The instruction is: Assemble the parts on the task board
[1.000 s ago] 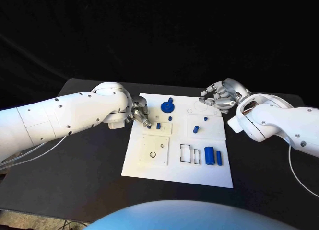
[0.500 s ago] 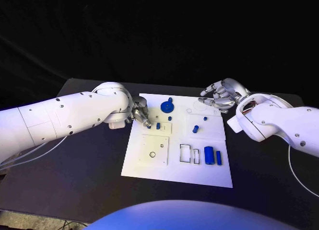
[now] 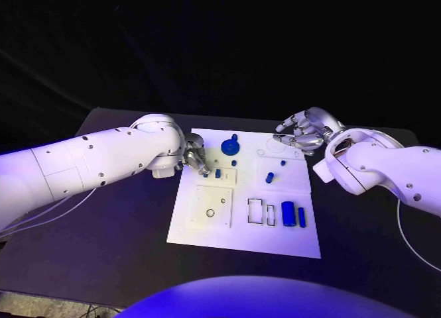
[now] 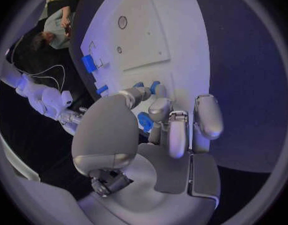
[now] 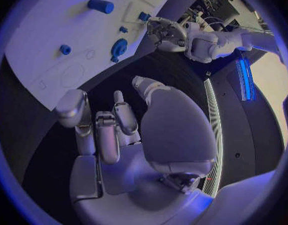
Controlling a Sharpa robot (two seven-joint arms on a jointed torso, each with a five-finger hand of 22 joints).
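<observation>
Seating step: left hand [image 3: 193,159] fingers at small blue part [image 3: 217,173], grasp unclear; right hand [image 3: 302,134] curled, empty. Next: careful alignment.

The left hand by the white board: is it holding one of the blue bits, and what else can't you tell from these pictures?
- Left hand: the head view shows it too small to tell; in the left wrist view its fingers cover the small blue part, so a grip is unclear.
- Right hand: its far side is hidden in the head view.
- Task board: slot shapes too small.
</observation>
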